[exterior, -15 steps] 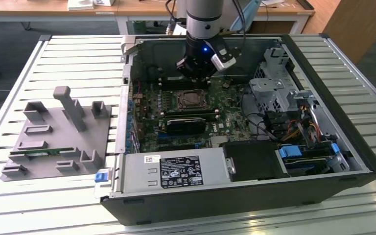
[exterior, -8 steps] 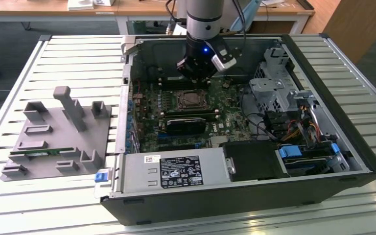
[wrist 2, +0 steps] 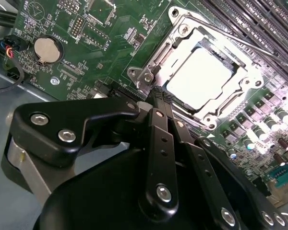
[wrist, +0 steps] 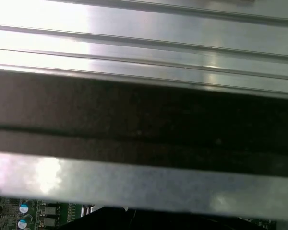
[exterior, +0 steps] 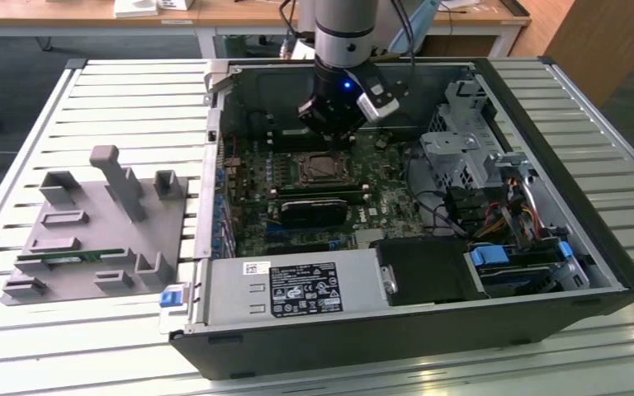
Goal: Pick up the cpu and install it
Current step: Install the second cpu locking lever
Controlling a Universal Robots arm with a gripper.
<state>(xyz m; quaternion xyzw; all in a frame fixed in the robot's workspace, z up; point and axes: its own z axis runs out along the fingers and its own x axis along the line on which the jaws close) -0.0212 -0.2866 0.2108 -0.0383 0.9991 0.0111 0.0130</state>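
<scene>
In the motherboard [exterior: 295, 198] socket [wrist 2: 201, 79], one cpu [wrist 2: 199, 76] seated; just beside and above, one pincer [wrist 2: 162, 98], pressed together, holding nothing; one tray [exterior: 92, 239] on the counter [exterior: 130, 91].

We see bright ribbed metal slats [wrist: 149, 28] running beside a dark band [wrist: 144, 120] of the case wall, then a pale metal strip [wrist: 149, 184], and past that strip a sliver of green circuit board [wrist: 33, 213] with small capacitors [wrist: 23, 209].

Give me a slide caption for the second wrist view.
End effector close above the motherboard, beside the socket where the cpu sits inside its metal frame.
</scene>
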